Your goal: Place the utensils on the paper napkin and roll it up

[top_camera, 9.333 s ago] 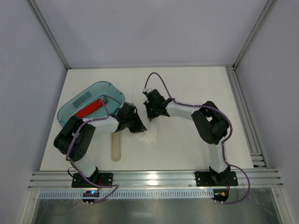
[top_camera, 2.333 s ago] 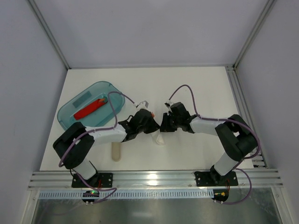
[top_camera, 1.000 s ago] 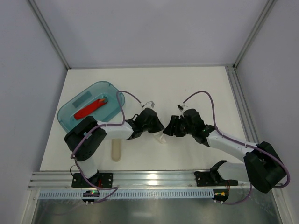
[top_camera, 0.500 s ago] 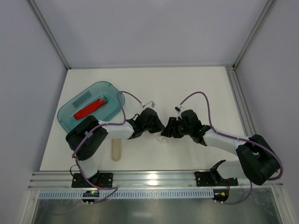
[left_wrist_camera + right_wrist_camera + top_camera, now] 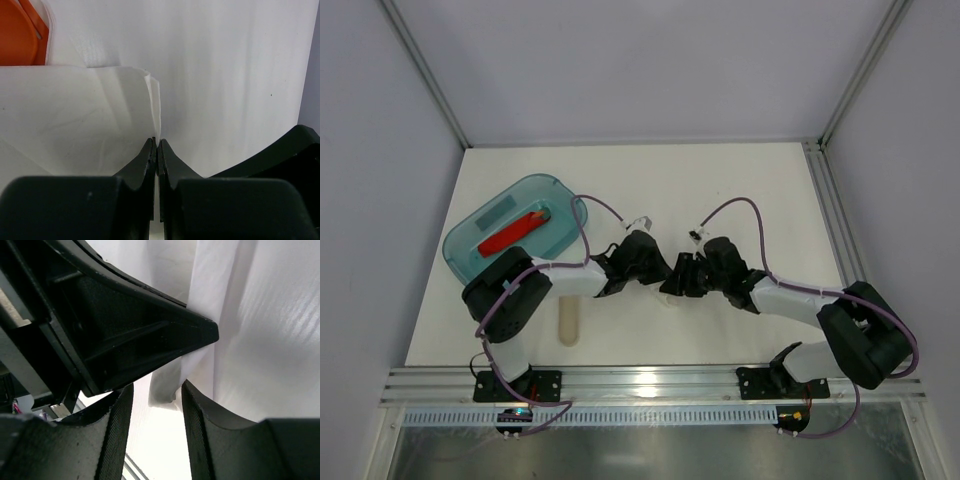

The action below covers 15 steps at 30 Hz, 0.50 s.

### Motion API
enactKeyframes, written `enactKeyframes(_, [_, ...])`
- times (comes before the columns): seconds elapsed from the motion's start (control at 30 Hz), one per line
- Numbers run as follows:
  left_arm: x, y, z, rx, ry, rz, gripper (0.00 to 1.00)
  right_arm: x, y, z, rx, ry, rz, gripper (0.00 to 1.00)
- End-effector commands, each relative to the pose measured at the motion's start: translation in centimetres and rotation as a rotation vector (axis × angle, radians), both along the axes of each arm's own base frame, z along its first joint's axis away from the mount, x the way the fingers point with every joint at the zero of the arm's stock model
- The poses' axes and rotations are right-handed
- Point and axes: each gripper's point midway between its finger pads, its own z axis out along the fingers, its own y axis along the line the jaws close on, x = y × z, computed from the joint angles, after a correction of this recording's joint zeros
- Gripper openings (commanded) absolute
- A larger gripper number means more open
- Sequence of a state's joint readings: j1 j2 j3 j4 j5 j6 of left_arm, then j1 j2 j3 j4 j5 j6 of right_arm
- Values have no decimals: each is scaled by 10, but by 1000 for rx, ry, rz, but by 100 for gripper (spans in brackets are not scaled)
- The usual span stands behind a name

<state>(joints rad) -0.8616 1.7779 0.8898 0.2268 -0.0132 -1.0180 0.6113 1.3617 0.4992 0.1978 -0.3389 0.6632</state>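
White desk (image 5: 740, 190), grey walls (image 5: 620, 70), left pincer (image 5: 155, 143) pinched on paper napkin (image 5: 75, 115) edge, right pincer (image 5: 155, 390) parted astride a fold.

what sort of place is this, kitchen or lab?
Probably a lab robot cell: white table boxed in by plain grey walls, left arm and right arm bolted to an aluminium rail, teal tray as prop.

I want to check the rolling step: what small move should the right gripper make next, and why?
Probably close the right gripper: its jaws stand open around a fold of the paper napkin, while the left gripper, shut, seems to pinch its edge.
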Motion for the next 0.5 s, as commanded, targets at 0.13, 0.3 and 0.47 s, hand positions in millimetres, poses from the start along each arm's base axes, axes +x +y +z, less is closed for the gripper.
enactKeyframes(0.13, [8, -10, 14, -42, -22, 2, 6, 0, 16, 9, 82, -13, 12, 42])
enactKeyframes(0.3, [9, -11, 13, -36, -22, 1, 6, -11, 16, -3, 99, 47, -2, 34])
enactKeyframes(0.47, [13, -13, 10, -25, -21, 3, 6, -19, 16, -11, 96, 73, -28, 24])
